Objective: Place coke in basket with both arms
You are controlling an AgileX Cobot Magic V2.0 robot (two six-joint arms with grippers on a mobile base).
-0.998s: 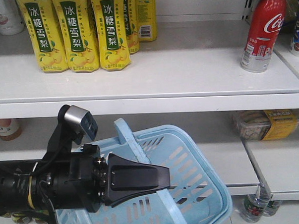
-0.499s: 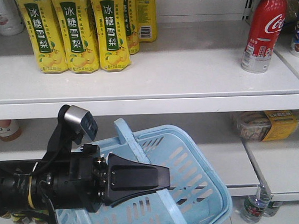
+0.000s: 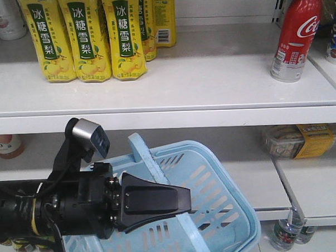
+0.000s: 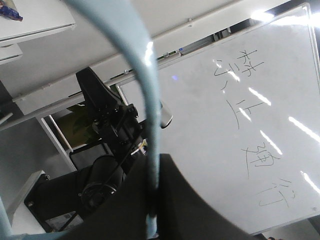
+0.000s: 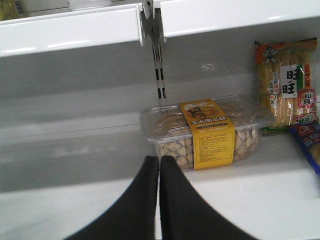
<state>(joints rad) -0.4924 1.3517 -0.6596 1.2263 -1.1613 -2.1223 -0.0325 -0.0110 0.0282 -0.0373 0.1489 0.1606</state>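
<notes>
1. Left fingers [image 4: 192,212]: closed tight on the swinging handle [image 4: 151,115] of the light blue basket [image 3: 216,205]; the basket is tilted, below the upper table [image 3: 211,82].
2. Right fingers [image 5: 145,200]: pressed together, holding nothing, pointing toward a clear snack box [image 5: 205,132] with a yellow label.
3. Coke bottle [image 3: 295,34]: red, upright on the upper table, far right, well apart from the basket.
4. Yellow drink cartons [image 3: 86,37]: same table, left end.
</notes>
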